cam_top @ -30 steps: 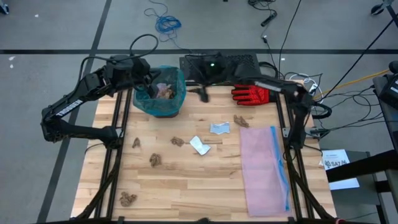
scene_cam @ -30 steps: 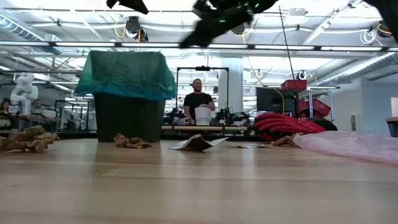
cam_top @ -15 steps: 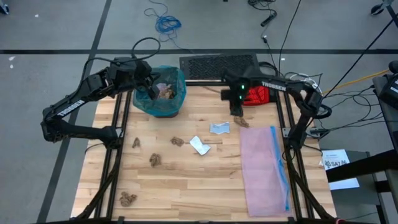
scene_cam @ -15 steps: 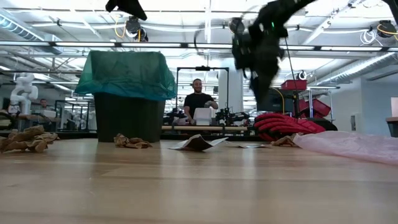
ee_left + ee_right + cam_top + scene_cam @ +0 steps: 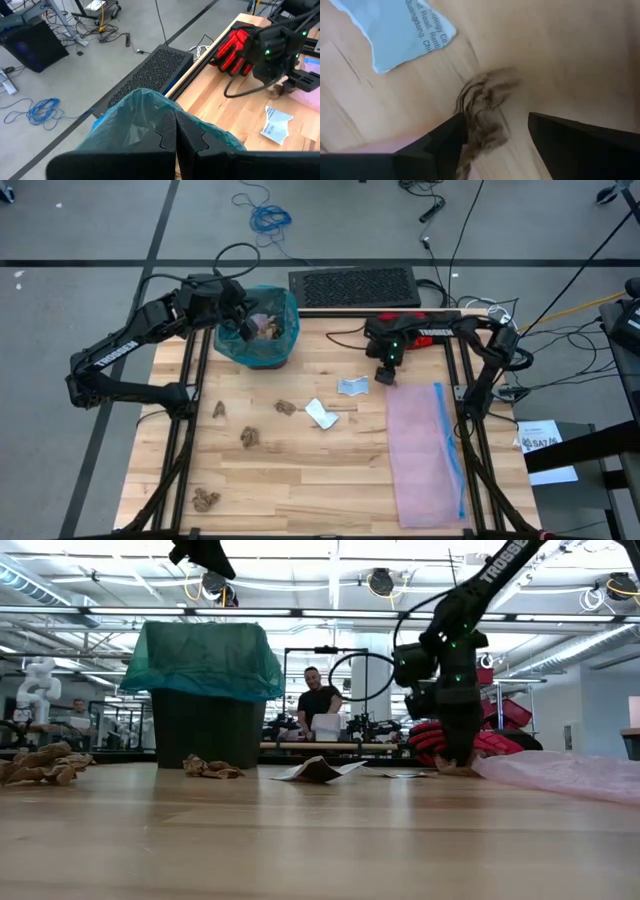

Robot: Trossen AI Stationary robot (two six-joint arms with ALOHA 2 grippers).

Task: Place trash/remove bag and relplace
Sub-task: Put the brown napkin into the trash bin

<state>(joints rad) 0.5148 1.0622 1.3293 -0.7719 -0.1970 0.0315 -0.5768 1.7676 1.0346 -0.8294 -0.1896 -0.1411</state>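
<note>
My right gripper (image 5: 496,120) is open and low over the table, its fingers on either side of a brown paper wad (image 5: 482,115) next to the pink bag; in the high view the gripper (image 5: 386,365) covers most of that wad (image 5: 389,377). My left gripper (image 5: 176,135) is shut and hangs above the dark bin lined with the teal bag (image 5: 258,330), touching nothing. Scraps (image 5: 265,327) lie inside the bin. More brown wads (image 5: 248,436), a white piece (image 5: 321,414) and a pale blue piece (image 5: 352,386) lie on the table. My right gripper comes from above, pointing down, with the brown wad between its open fingers. One finger (image 5: 447,140) stands right against the wad's edge (image 5: 469,112); I cannot tell whether it touches. The wad lies on the table.
The pink bag with a blue strip (image 5: 425,452) lies flat along the table's right side. The red glove (image 5: 412,318) sits at the far right edge, mostly under my right arm. A black perforated panel (image 5: 352,284) lies beyond the far edge. People stand in the room behind (image 5: 318,700).
My right gripper has swung from the far edge beside the bin toward the table's right and near side, tipped to point down, and dropped over the brown wad next to the pink bag. Nothing on the table has moved.
</note>
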